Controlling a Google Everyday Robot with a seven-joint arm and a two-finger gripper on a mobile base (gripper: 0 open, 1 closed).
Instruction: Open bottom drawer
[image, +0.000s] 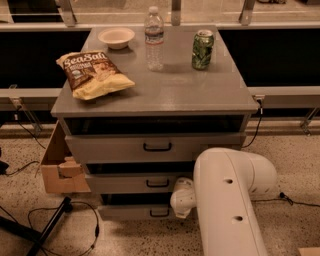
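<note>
The bottom drawer (130, 212) is the lowest and narrowest grey front of the cabinet, with a small black bar handle (159, 213). A dark gap shows above its front panel. My gripper (181, 204) is at the end of the white arm (227, 200), right beside the drawer's right end and just right of the handle. The arm covers the right part of the middle and bottom drawer fronts.
The middle drawer (125, 183) and the top drawer (115, 148) sit above. On the cabinet top are a chip bag (92, 75), a bowl (116, 37), a water bottle (154, 39) and a green can (202, 49). A cardboard box (57, 165) and cables (75, 220) lie at the left.
</note>
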